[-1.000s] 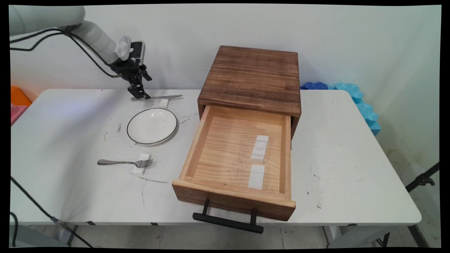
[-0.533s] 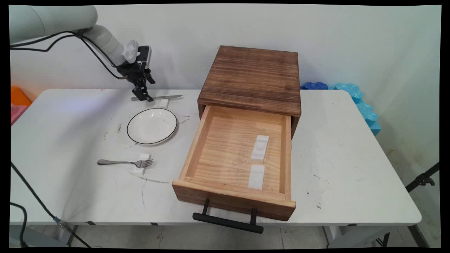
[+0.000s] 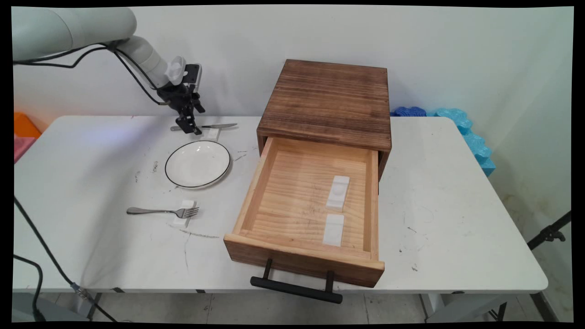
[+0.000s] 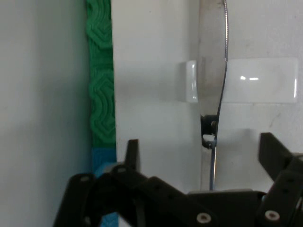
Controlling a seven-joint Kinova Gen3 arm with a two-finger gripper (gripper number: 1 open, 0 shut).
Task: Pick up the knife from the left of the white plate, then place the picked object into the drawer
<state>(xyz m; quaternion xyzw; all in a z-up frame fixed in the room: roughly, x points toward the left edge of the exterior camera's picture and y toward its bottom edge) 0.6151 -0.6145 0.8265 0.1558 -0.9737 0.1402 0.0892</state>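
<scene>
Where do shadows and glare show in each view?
Main view: a soft grey shadow lies across the near-left part of the white table, and a thin one under the silver fork. Hand view: a bright glint sits on the white plastic block under the silver knife, and the knife's curved edge catches the light.

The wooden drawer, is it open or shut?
Open: the light wooden drawer is pulled out of its dark box, showing two white blocks inside.
</scene>
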